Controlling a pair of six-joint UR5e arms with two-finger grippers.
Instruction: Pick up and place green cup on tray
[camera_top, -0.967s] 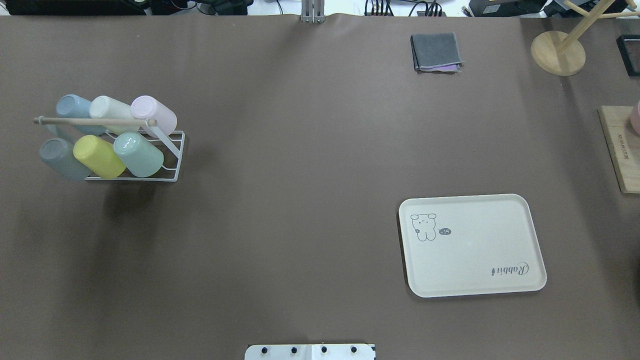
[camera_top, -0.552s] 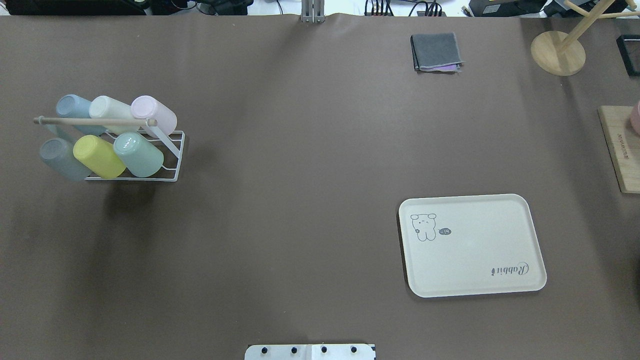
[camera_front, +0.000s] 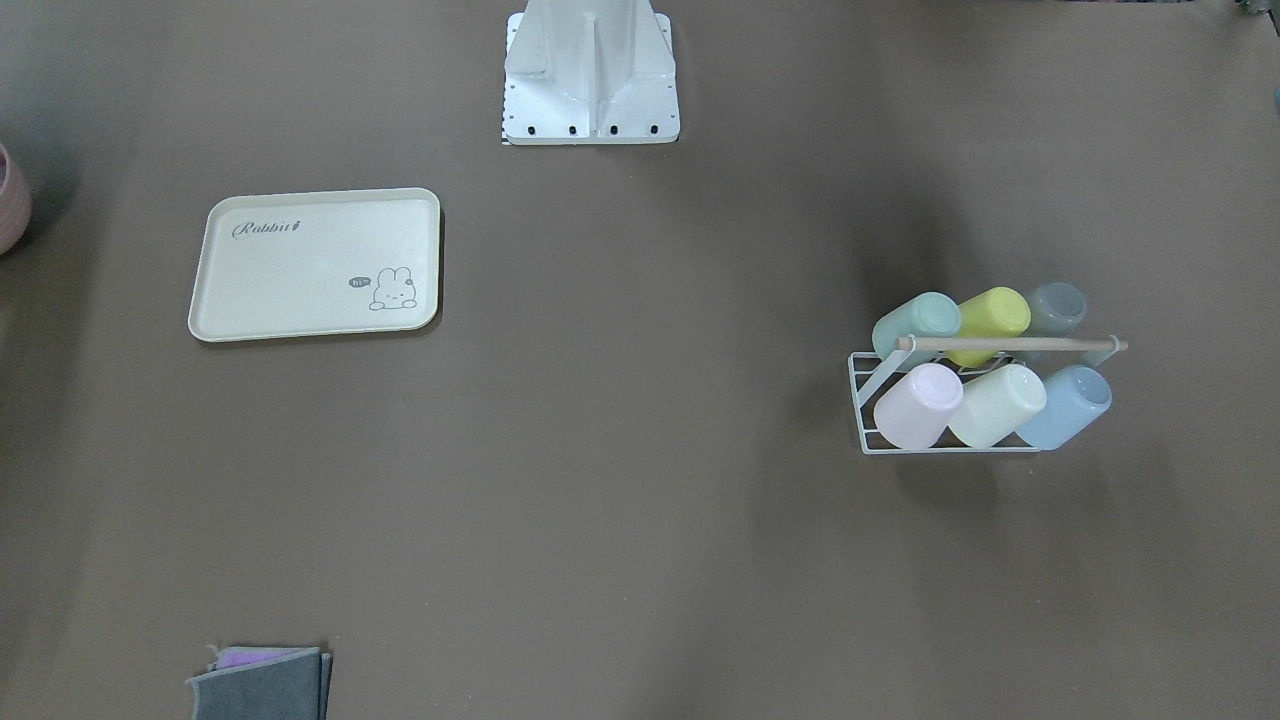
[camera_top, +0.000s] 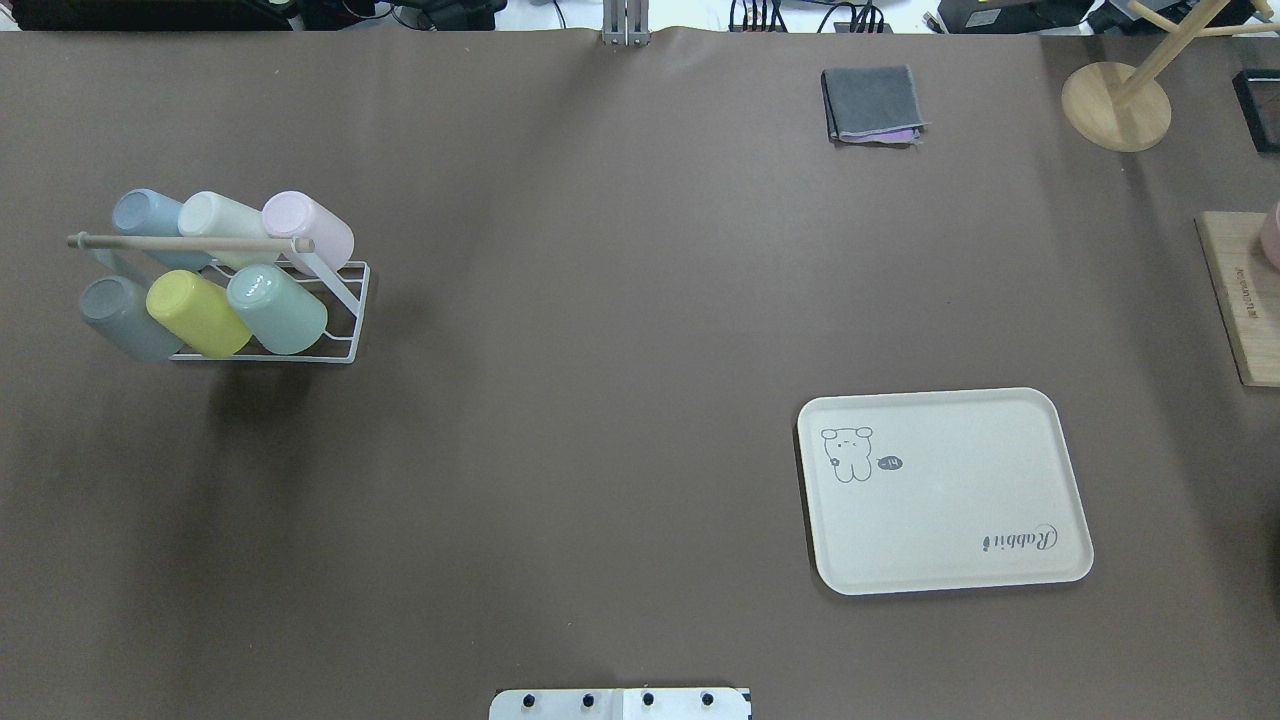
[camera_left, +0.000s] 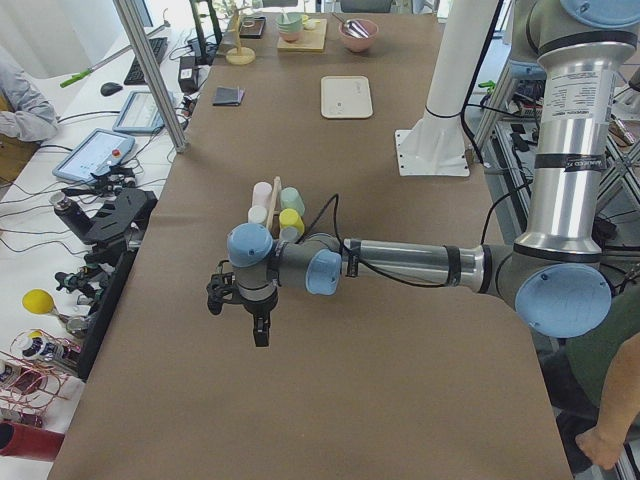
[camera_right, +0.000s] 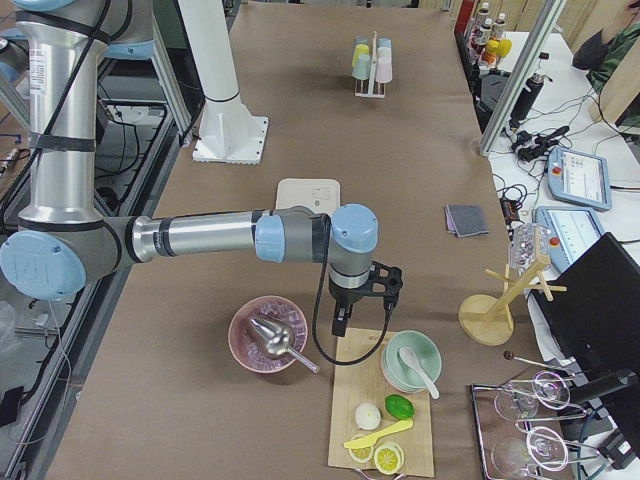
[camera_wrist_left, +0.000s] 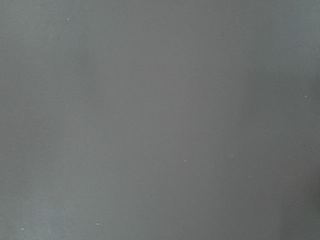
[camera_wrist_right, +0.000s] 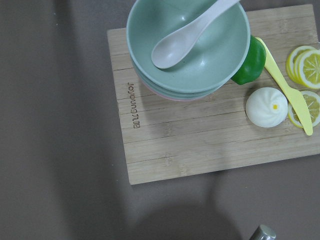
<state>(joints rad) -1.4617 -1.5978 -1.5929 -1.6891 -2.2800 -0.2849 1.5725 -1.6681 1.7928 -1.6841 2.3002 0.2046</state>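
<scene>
Nothing has shifted since a second ago: the small mint-green plastic cup (camera_top: 277, 309) lies tilted in the white wire rack (camera_top: 352, 300) at the desk's (camera_top: 600, 350) left, well apart from the cream rectangular rabbit-print tray (camera_top: 950, 510). The left end effector (camera_left: 243, 310) hangs above bare desk near the rack. The right end effector (camera_right: 365, 305) hovers at a wooden board's (camera_wrist_right: 200, 145) edge. Whether either is open, I cannot tell.

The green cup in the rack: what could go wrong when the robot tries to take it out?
The green cup lies tilted close beside the yellow cup, so a grasp could knock that one. The wooden bar runs close above; a lift might catch it. The wire rack could slide.
</scene>
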